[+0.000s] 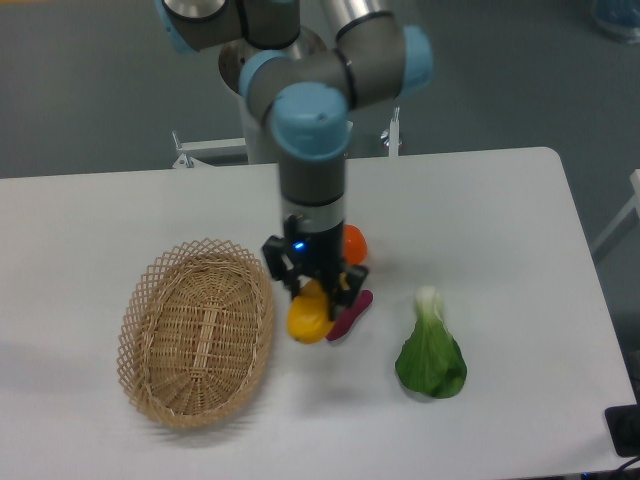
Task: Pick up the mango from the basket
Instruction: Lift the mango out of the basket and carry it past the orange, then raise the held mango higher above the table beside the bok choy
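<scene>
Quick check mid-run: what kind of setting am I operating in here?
Most likely a robotics lab test bench, not a kitchen: a bare white table on grey flooring, the arm's pedestal mounted behind it, and produce laid out as props, like the tan woven wicker basket and leafy green bok choy.

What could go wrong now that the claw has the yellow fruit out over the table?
The claw grips only the top of the mango, and most of the smooth fruit hangs below, so it might slip and drop onto the table. The mango also hangs right by the purple sweet potato and the orange, so lowering it here could knock them. The basket now sits empty, just to the left.
</scene>
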`<state>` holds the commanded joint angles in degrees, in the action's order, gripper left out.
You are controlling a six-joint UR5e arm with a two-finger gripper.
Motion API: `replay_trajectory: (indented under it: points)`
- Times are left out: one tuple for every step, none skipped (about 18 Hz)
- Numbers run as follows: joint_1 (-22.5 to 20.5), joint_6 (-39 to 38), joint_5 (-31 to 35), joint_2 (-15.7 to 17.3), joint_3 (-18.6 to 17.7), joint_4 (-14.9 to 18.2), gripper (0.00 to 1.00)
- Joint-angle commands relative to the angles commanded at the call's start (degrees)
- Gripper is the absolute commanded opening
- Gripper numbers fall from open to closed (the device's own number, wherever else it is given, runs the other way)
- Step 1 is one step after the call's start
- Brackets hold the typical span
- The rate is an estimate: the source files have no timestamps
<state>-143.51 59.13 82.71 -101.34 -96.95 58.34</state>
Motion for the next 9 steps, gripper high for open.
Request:
replay_trajectory:
  points:
    - [-1.8, 2.4, 0.0, 1.0, -0.1, 1.8, 0.55]
    - [-3.2, 5.3, -0.2, 1.4, -0.1, 2.9, 0.55]
    - [-4.6, 7.6, -0.6, 1.4, 0.3, 3.2, 0.55]
    - [-6.3, 9.2, -1.6, 1.4, 0.3, 3.3, 0.55]
    - [-7.6, 10.6, -2.1, 1.4, 0.2, 3.3, 0.55]
    - [-8.5, 12.1, -2.5, 1.4, 0.4, 3.3, 0.55]
    - [-9.6, 13.6, -2.8, 1.3, 0.6, 3.4, 0.55]
    - [-10.6, 14.9, -3.2, 1.3, 0.6, 3.4, 0.55]
    - [-11.2, 15.8, -3.5, 1.3, 0.5, 3.4, 0.55]
